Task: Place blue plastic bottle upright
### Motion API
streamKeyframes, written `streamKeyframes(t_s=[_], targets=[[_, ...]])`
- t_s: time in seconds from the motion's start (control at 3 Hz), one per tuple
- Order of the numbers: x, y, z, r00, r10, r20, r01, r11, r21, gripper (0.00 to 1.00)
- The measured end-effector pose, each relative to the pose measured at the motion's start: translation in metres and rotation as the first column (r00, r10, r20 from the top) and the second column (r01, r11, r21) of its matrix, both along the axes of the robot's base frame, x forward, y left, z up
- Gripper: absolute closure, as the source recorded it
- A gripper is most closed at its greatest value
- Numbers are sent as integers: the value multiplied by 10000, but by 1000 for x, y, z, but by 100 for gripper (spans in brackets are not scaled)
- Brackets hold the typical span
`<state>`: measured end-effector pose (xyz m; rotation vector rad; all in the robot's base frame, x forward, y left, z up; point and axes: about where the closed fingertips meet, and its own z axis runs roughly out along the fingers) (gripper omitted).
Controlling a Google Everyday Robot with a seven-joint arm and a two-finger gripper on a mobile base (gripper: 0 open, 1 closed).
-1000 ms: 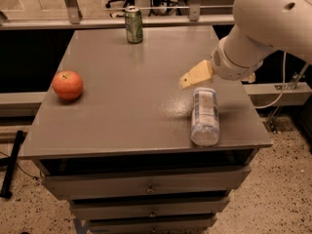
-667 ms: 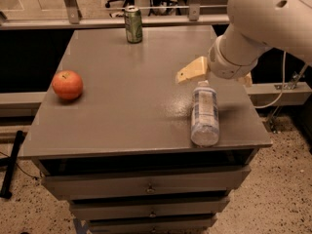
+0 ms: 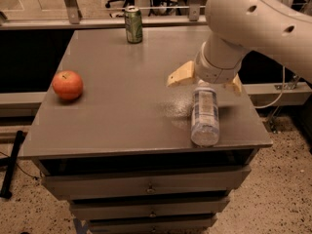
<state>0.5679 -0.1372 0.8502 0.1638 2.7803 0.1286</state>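
Note:
The blue plastic bottle (image 3: 204,113) lies on its side near the right front corner of the grey table (image 3: 122,96), its cap end pointing away from me under the arm. My gripper (image 3: 204,81) hangs just above the bottle's far end. Its two tan fingers (image 3: 179,75) are spread wide, one on each side of the bottle's cap end, and hold nothing. The white arm comes in from the upper right and hides the cap.
A red apple (image 3: 68,85) sits near the table's left edge. A green drink can (image 3: 133,25) stands upright at the far edge. Drawers run below the table top. A railing and chairs are behind the table.
My gripper has moved left and a little toward the bottle's far end, so its fingers now straddle it. The bottle, apple and can have not moved.

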Motion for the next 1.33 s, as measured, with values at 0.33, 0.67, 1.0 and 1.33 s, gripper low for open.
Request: streamKeyframes(t_s=[0.33,0.67,1.0,1.33], targets=[[-12,2,-17,9983,68,-583,-73,9999,-84,0],[-17,2,-22,9959,361,-835,-389,9987,-316,17],[-16,1,-22,9932,682,-940,-745,9951,-653,40],[-12,-1,-20,9914,893,-956,-983,9908,-933,63]])
